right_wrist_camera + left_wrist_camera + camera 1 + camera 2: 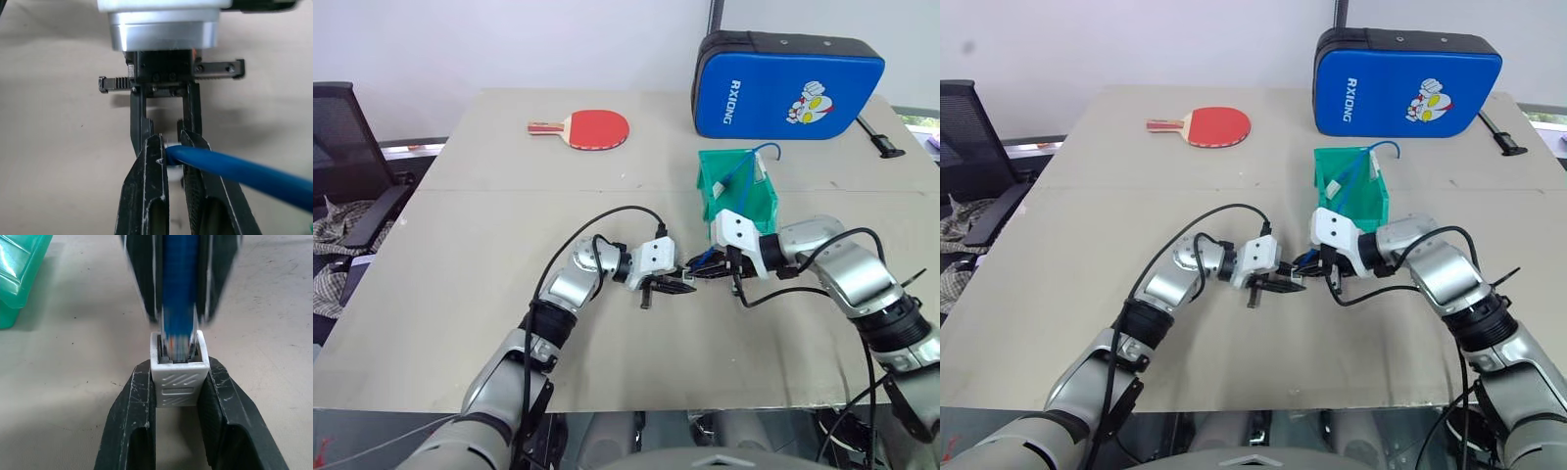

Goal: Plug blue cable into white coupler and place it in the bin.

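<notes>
1. While the left gripper (178, 382) pinches the coupler (179, 378) between its two black fingers, the right gripper (173, 152) is shut tight on the cable (234, 171) near its plug.
2. Both grippers meet nose to nose over the table (460, 294), and the coupler sits right between them, at about 7 o'clock from the bin (736, 191).
3. From the left wrist, the plug end of the cable looks like it is just going into the coupler's open hole. It is blurry, so I cannot tell if it is all the way in.
4. So the step now is the plugging step. I think it is almost done but not surely done.
5. Next, the right gripper needs to push the plug straight in, and the left one must hold the coupler steady and not let it tip.
6. After that, the joined pair must go into the bin, which stands just behind the right gripper, at about 12 o'clock from it.
7. The rest of the blue cable (744, 168) already lies in the bin, so the joined pair should not catch on it.
8. A red paddle (592, 128) and a blue case sit far back and are not in the way.
</notes>
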